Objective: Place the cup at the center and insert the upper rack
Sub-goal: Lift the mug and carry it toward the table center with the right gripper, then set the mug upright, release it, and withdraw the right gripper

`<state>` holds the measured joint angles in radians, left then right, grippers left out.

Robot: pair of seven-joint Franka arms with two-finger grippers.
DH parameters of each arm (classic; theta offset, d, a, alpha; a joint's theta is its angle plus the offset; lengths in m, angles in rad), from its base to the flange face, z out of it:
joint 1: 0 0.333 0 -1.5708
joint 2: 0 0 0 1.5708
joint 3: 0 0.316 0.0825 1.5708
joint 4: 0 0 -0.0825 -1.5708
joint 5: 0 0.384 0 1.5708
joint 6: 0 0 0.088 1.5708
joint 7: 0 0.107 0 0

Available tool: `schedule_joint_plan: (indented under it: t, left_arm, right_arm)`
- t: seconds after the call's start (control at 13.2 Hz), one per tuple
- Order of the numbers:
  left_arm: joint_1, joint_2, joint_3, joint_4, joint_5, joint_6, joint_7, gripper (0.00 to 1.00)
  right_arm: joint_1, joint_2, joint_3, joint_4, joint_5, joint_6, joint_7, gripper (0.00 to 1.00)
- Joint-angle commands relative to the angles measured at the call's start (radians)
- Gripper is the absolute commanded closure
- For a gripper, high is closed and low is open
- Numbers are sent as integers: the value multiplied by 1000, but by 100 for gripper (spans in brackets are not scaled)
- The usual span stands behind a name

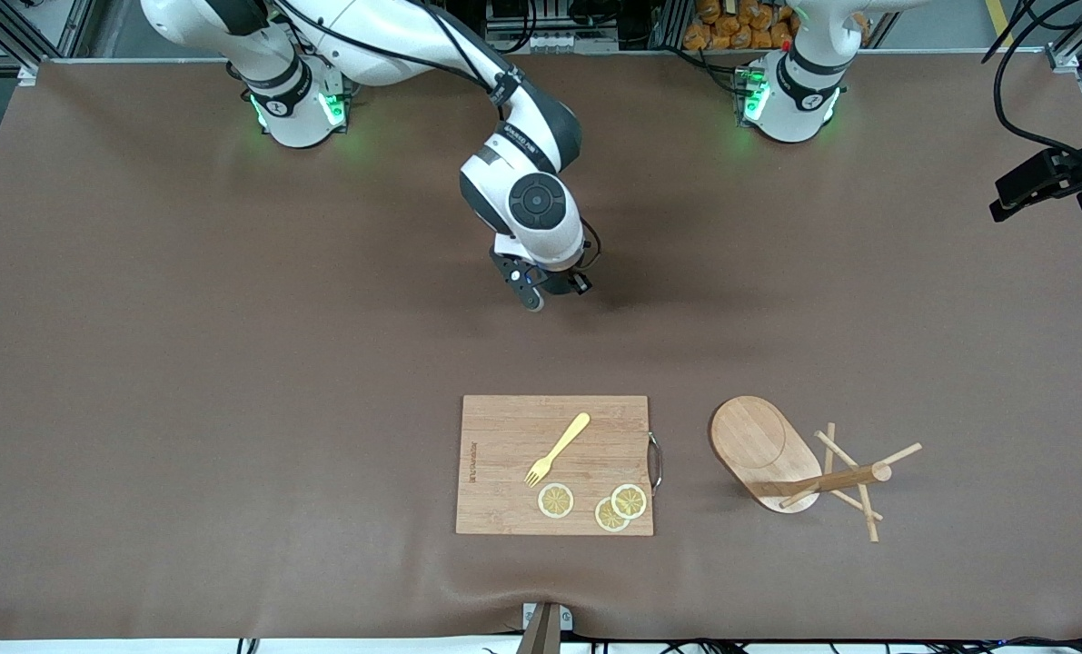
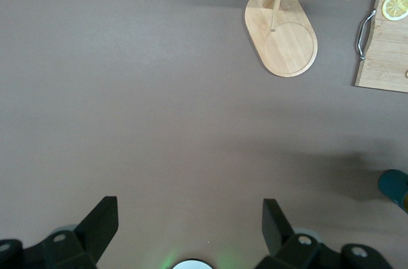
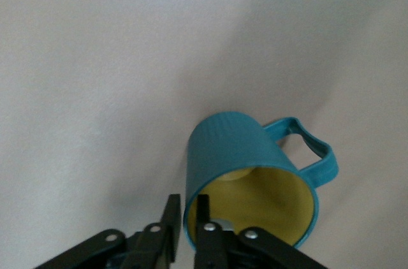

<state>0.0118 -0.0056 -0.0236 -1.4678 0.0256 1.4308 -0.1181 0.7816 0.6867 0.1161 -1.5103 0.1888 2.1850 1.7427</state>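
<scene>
The teal cup (image 3: 248, 173), ribbed, with a side handle and a yellow inside, stands on the brown table near its middle. In the front view the right hand hides it; a sliver of the cup (image 2: 396, 187) shows in the left wrist view. My right gripper (image 3: 187, 204) (image 1: 550, 292) straddles its rim, one finger inside and one outside, slightly apart, with a thin gap beside the wall. The wooden upper rack (image 1: 763, 450) (image 2: 284, 39) stands upright toward the left arm's end, nearer the front camera. My left gripper (image 2: 189, 221) waits open over bare table.
A wooden cutting board (image 1: 504, 436) lies beside the rack, nearer the front camera than the cup. On it are a yellow fork (image 1: 559, 447) and three lemon slices (image 1: 556, 500). A metal handle (image 1: 656, 461) sticks out of its rack-side edge.
</scene>
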Motion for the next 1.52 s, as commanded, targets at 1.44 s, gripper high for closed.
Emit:
schedule_joint_plan:
  t: [1.44]
  left_arm:
    - [-182,114,-151,17,-18,102,-478,0]
  right_arm:
    - [-481,-599,-18,-218,-26,-376,-1059,0]
